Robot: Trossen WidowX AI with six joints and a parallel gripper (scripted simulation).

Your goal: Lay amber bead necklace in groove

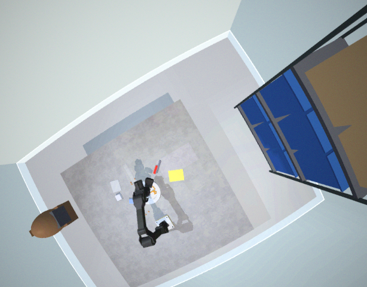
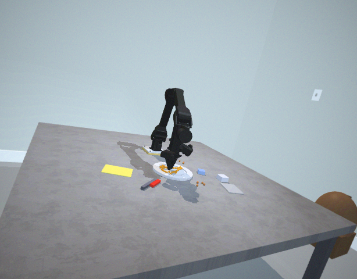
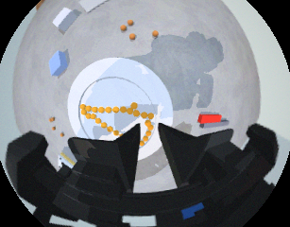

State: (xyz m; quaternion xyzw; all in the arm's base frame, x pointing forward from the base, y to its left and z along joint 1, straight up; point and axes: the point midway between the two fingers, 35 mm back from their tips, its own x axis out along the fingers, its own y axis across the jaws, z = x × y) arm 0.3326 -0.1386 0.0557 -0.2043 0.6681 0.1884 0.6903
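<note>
The round white bead board (image 1: 159, 192) (image 2: 186, 176) (image 3: 78, 96) lies flat, with a thin ring groove. The amber bead necklace (image 2: 173, 172) (image 3: 115, 110) lies on it in a slack, roughly triangular loop. One long side crosses the middle of the ring, and its left end lies near the groove in the wrist view. My gripper (image 2: 170, 168) (image 3: 148, 125) is low over the board, partly open with a narrow gap. A few beads show by the gap between the tips, but no bead is seen pinched. The left finger hides the lower part of the loop.
Several loose orange beads (image 2: 202, 182) (image 3: 130, 23) lie beside the board. A red and grey object (image 1: 155, 169) (image 2: 155, 183) (image 3: 210, 118), a yellow sheet (image 1: 176, 174) (image 2: 117, 170), a blue block (image 2: 201, 171) (image 3: 59, 63), a white block (image 2: 222, 177) and a grey tile (image 2: 232, 188) lie around it.
</note>
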